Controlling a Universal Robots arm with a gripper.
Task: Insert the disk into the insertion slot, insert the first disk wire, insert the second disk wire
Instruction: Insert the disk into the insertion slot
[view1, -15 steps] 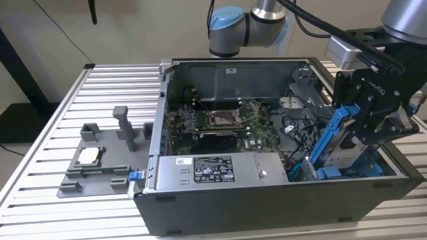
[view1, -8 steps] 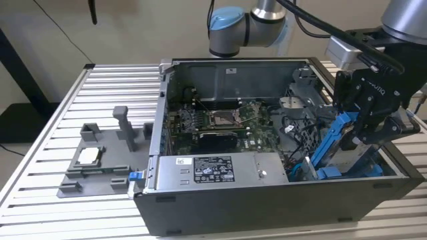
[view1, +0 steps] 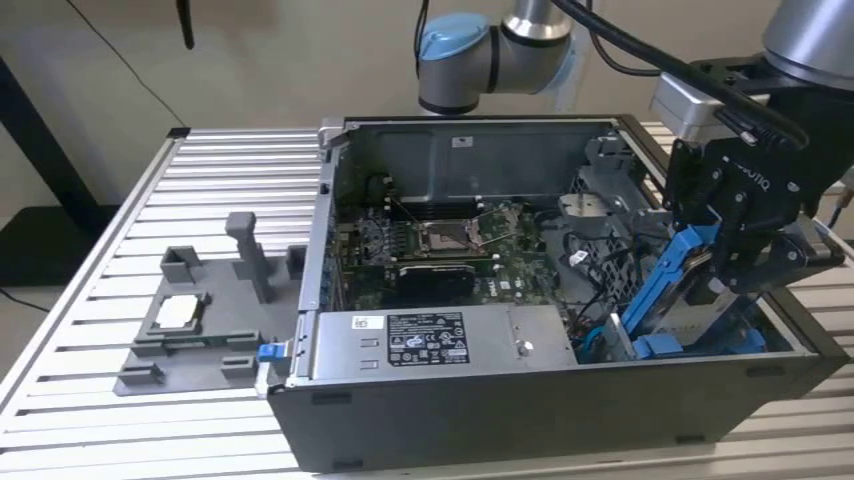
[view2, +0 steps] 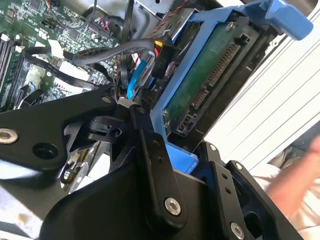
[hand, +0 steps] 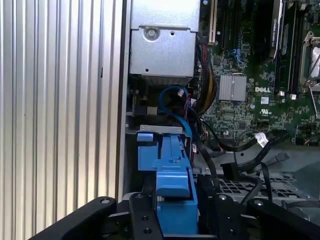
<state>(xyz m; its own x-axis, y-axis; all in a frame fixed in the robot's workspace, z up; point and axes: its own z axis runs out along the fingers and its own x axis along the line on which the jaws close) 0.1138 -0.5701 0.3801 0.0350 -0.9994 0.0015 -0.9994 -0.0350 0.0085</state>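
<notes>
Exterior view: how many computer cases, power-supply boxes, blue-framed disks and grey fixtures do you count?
Computer case: 1
Power-supply box: 1
Disk in its blue frame: 1
Grey fixture: 1
Total: 4

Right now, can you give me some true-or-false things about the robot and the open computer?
1. The gripper grips the disk by its blue carrier. True.
2. The disk lies flat. False: it is held tilted at the end of the computer case on the exterior view's right.
3. A silver power-supply box sits inside the case. True.
4. The case is closed up. False: it is open, and the motherboard shows.
</notes>
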